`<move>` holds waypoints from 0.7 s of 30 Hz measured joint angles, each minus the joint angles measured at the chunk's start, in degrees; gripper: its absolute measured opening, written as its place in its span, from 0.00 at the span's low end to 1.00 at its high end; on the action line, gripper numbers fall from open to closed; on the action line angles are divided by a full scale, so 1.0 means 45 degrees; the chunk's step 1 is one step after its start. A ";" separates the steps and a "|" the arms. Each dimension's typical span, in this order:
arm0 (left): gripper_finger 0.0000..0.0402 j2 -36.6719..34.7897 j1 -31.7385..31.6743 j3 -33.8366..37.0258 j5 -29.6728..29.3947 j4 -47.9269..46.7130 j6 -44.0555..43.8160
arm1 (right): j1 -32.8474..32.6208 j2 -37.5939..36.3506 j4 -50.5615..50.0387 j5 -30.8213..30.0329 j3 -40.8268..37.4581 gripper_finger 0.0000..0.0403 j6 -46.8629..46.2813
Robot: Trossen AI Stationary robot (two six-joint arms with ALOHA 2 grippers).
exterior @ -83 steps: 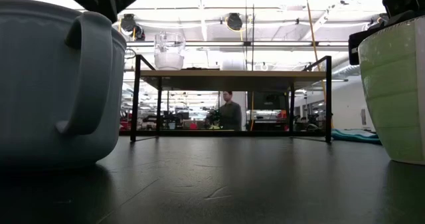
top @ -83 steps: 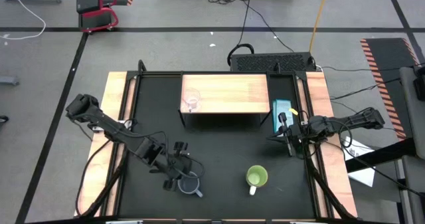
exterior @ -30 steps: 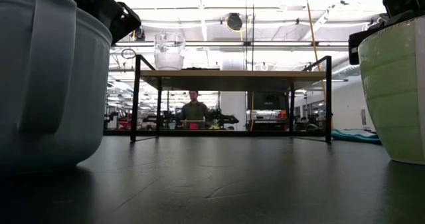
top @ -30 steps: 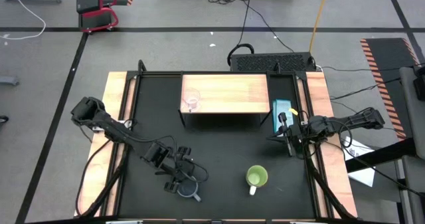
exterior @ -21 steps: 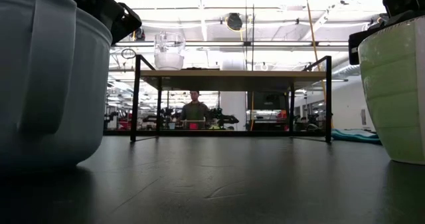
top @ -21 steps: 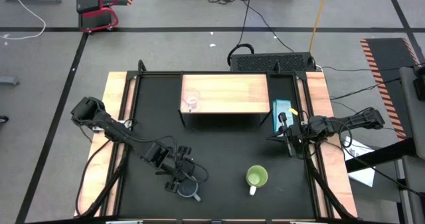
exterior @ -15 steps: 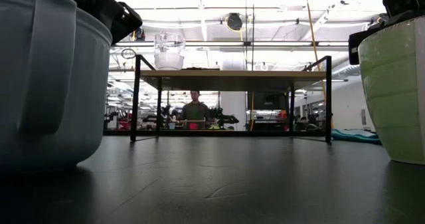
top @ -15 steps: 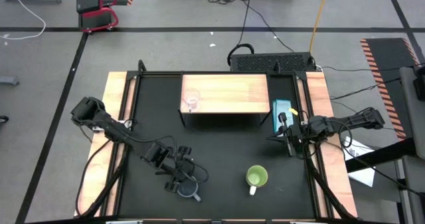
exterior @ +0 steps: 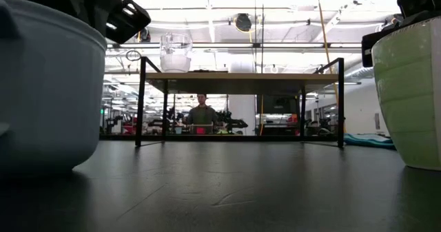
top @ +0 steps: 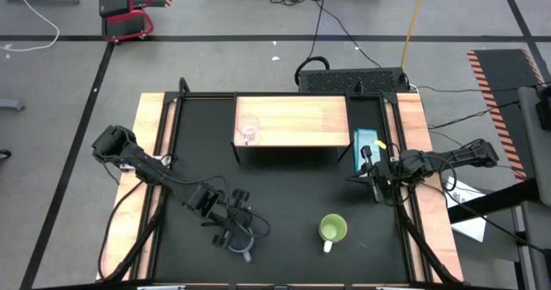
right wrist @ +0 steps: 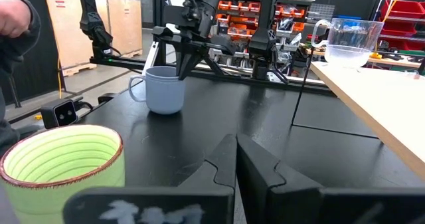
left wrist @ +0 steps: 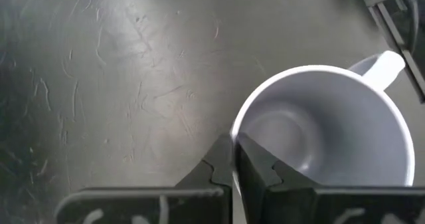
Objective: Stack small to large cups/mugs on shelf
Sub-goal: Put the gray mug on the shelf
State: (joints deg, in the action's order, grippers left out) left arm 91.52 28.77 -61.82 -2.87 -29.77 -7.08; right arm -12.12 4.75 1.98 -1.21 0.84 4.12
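Note:
A grey-blue mug stands at the table's near left, and my left gripper is shut on its rim. Its handle points away from the fingers. The lime-green mug stands upright on the mat to the right. A clear glass cup stands on the left end of the light-wood shelf. My right gripper waits shut and level at the table's right side. My left gripper pinches the mug's rim on the side opposite the handle, one finger inside the mug and one outside. The fingers slant down from the table's left. The mug stays upright with its base on the mat.
A teal box lies right of the shelf. Light-wood strips border the black mat on both sides. A person sits in the room beyond, and a hand and sleeve show at the edge of the right wrist view.
My left gripper has shut on the grey-blue mug's rim without shifting place. The mug has turned a little on the mat, and its handle has swung out of the low view.

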 joint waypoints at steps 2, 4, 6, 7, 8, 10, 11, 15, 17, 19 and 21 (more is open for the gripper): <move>0.02 0.0000 0.0000 0.0003 0.0004 -0.0006 0.0420 | 0.0003 0.0000 0.0000 0.0000 -0.0003 0.00 0.0000; 0.02 0.0002 0.0000 -0.0001 0.0004 -0.0011 0.0854 | 0.0002 0.0000 0.0000 0.0000 -0.0003 0.00 0.0000; 0.01 0.0002 -0.0033 -0.0001 0.0003 -0.0006 0.1129 | 0.0000 0.0000 0.0000 0.0000 -0.0001 0.00 0.0000; 0.01 0.0002 -0.0047 0.0002 0.0008 -0.0008 0.1237 | 0.0004 0.0000 0.0000 0.0000 0.0000 0.00 0.0000; 0.01 0.0002 -0.0062 -0.0001 0.0004 -0.0006 0.1361 | 0.0002 0.0000 0.0000 0.0000 0.0000 0.00 0.0000; 0.01 0.0001 -0.0112 0.0002 0.0024 -0.0006 0.1649 | 0.0000 0.0000 0.0000 0.0000 -0.0004 0.00 0.0000; 0.01 0.0000 -0.0156 -0.0001 0.0085 0.0000 0.1787 | 0.0001 0.0000 0.0000 0.0000 -0.0004 0.00 0.0000; 0.01 -0.0037 -0.0414 0.0004 0.0302 -0.0001 0.2010 | 0.0001 0.0000 0.0000 0.0000 0.0000 0.00 0.0000; 0.01 -0.0088 -0.0526 -0.0001 0.0378 0.0046 0.2262 | 0.0000 0.0000 0.0000 0.0000 0.0000 0.00 0.0000; 0.01 -0.0140 -0.0648 0.0004 0.0565 0.0173 0.2634 | 0.0002 0.0000 0.0000 0.0000 -0.0002 0.00 0.0000; 0.00 -0.0296 -0.0760 0.0004 0.0632 0.0252 0.2900 | 0.0001 0.0000 0.0000 0.0000 -0.0001 0.00 -0.0004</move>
State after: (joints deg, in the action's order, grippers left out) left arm 90.19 25.35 -61.80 -0.03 -28.64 5.97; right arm -12.11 4.75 1.98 -1.21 0.84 4.10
